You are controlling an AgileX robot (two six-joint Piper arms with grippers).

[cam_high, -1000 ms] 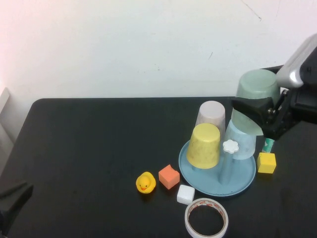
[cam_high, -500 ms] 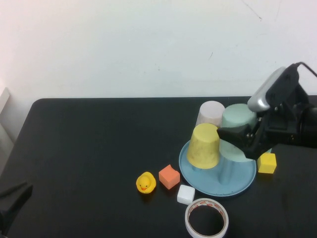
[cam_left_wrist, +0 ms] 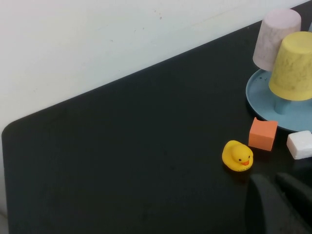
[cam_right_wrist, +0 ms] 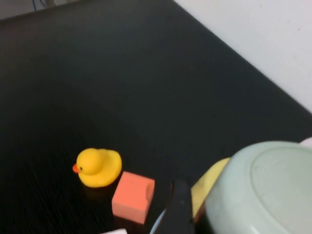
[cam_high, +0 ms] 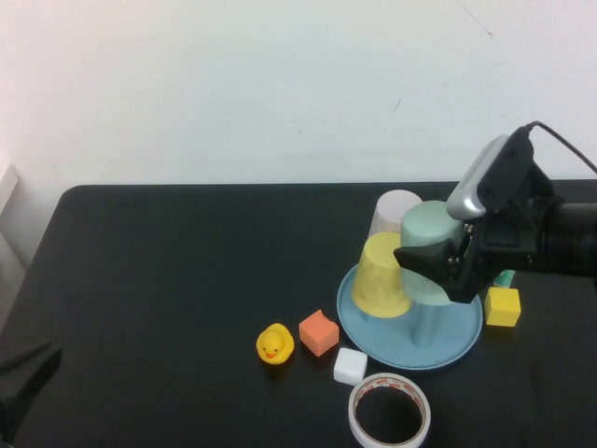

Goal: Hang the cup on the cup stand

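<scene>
The mint-green cup [cam_high: 431,231] is upside down over the back right of the light-blue cup stand [cam_high: 410,353]. My right gripper [cam_high: 440,263] is wide open around it, with one dark finger [cam_high: 431,264] across its front. In the right wrist view the cup [cam_right_wrist: 263,190] fills the corner beside that finger [cam_right_wrist: 179,209]. A yellow cup [cam_high: 382,275] and a pale pink cup [cam_high: 396,213] sit upside down on the stand next to it. My left gripper [cam_left_wrist: 273,181] is shut and empty, well above the table near its front left corner [cam_high: 23,373].
In front of the stand lie a yellow duck [cam_high: 274,343], an orange block [cam_high: 318,332], a white block [cam_high: 350,366] and a tape roll [cam_high: 389,411]. A yellow block [cam_high: 502,306] sits right of the stand. The left half of the black table is bare.
My right gripper has come down and to the left with the mint-green cup, from above the stand to among the other cups. The white flower cap and light-blue cup are now hidden.
</scene>
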